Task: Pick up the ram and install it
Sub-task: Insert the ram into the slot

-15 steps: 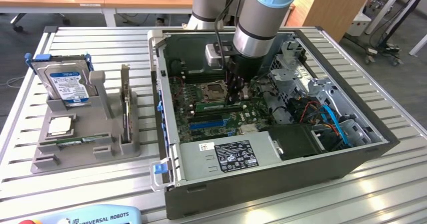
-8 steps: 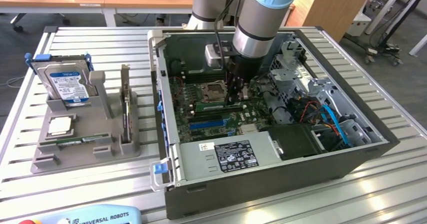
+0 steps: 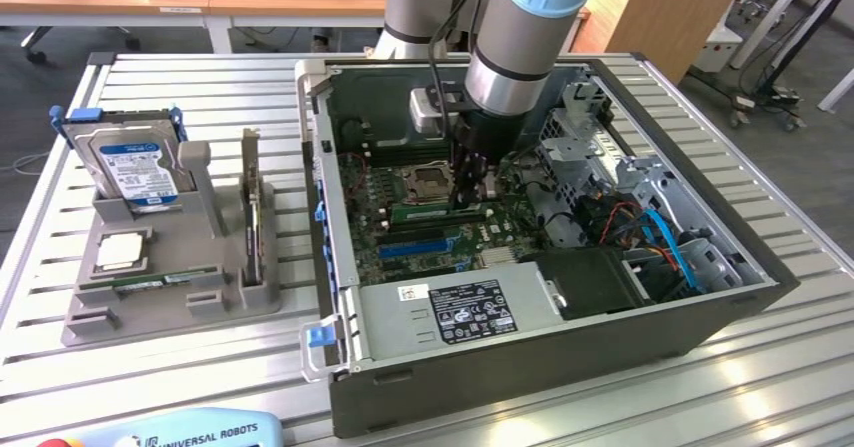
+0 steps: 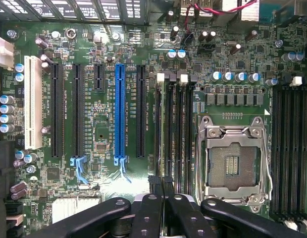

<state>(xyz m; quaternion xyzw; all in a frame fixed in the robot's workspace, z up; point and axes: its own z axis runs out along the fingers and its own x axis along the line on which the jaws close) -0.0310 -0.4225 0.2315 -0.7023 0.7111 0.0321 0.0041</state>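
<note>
My gripper (image 3: 470, 189) is down inside the open computer case (image 3: 534, 362), just above the motherboard (image 3: 400, 229). In the wrist view its black fingers (image 4: 148, 208) are shut together over the near end of the dark memory slots (image 4: 174, 129), beside the empty processor socket (image 4: 235, 163). Whether a stick sits between them I cannot make out. One ram (image 3: 160, 282), a thin green stick, lies flat in the grey holder (image 3: 174, 312) at the exterior view's left. Another thin board (image 3: 250, 197) stands on edge in that holder.
The holder also carries a blue-labelled hard drive (image 3: 134, 167) and a square silver processor (image 3: 120, 250). Black and blue expansion slots (image 4: 119, 114) lie beside the memory slots. Drive cages and cables (image 3: 641, 227) crowd the case's right side. A teach pendant (image 3: 187, 432) lies at the front edge.
</note>
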